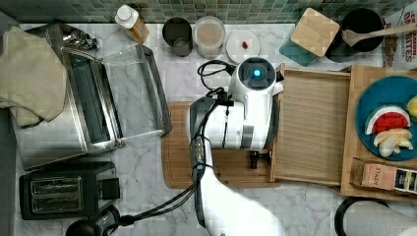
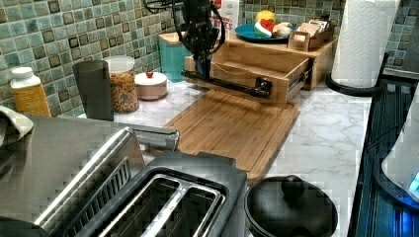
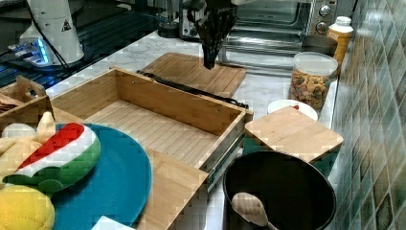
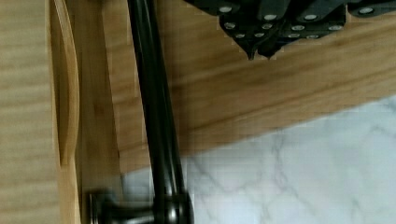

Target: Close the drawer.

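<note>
The drawer is a shallow light-wood tray, pulled out of the wooden platform toward the top view's left. Nothing lies inside the drawer. A black bar handle runs along its front. My gripper hangs just outside that front, beside the handle's far end in the left view and over the bamboo cutting board. In the wrist view my gripper is shut with nothing between the fingertips, and the handle passes a little to one side, apart from them. In the top view the arm covers the gripper.
The platform carries a blue plate of toy food and a tea box. A black pot with a spoon and a lidded teal container stand beside the drawer. Jars, a toaster oven and a toaster line the counter.
</note>
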`<control>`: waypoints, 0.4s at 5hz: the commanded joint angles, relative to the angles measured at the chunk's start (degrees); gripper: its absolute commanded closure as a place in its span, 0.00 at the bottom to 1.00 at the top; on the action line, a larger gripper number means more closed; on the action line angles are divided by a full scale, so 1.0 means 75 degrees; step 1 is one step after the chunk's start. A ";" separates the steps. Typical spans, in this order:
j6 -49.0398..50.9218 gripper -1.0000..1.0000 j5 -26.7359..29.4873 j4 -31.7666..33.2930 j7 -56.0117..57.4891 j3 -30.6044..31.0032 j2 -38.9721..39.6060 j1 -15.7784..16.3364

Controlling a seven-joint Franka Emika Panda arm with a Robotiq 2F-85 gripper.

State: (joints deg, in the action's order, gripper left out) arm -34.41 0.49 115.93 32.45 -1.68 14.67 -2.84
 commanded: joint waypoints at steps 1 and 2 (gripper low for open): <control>-0.0842 1.00 -0.0001 0.0789 0.0121 -0.0378 -0.0297 0.0077; -0.1314 1.00 0.0290 0.0956 0.0459 -0.0466 -0.0115 0.0135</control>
State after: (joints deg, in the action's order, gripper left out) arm -42.47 0.62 123.99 32.45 -4.40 14.55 -1.51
